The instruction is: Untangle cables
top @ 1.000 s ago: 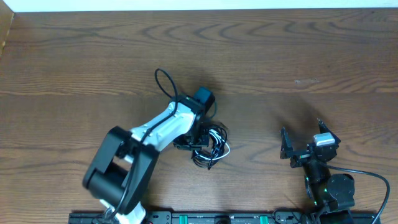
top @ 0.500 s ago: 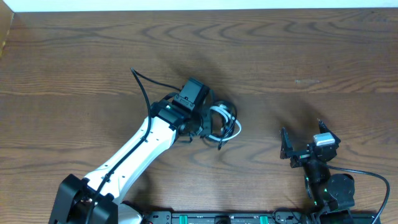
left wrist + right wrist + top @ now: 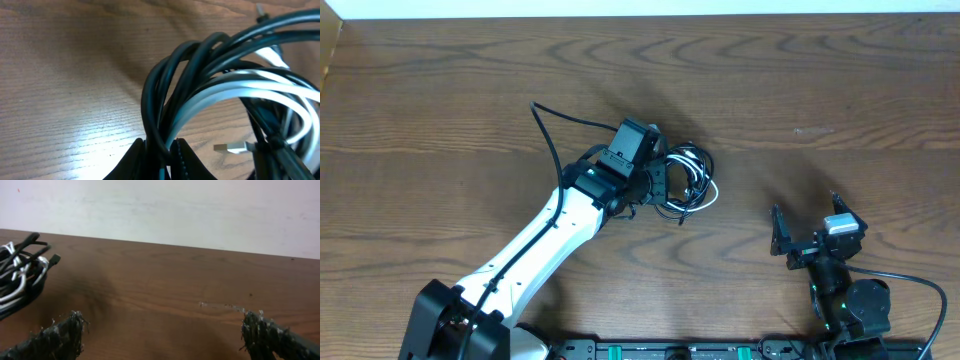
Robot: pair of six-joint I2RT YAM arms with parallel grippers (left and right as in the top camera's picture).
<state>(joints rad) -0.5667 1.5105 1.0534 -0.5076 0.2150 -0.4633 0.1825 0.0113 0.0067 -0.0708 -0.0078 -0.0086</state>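
Note:
The cables (image 3: 690, 182) form one tangled bundle of black cords and a white cord near the table's middle. My left gripper (image 3: 658, 186) reaches in from the lower left and is shut on the bundle's left side. In the left wrist view its jaws (image 3: 161, 148) pinch black strands (image 3: 165, 90) while the white cable (image 3: 260, 90) loops to the right, and a silver plug end (image 3: 232, 147) lies over the wood. My right gripper (image 3: 805, 208) stands open at the lower right, apart from the bundle. The right wrist view shows its fingers (image 3: 162, 325) spread over bare wood, with the cables (image 3: 20, 277) at far left.
The thick black wire (image 3: 552, 140) fixed to the left arm arcs up and left of the wrist. A pale scuff (image 3: 812, 130) marks the brown wooden table (image 3: 840, 80) at the upper right. A black rail (image 3: 660, 350) runs along the front edge.
The left arm has stretched out, carrying the cable bundle away from the front edge and to the right. The right arm has not moved.

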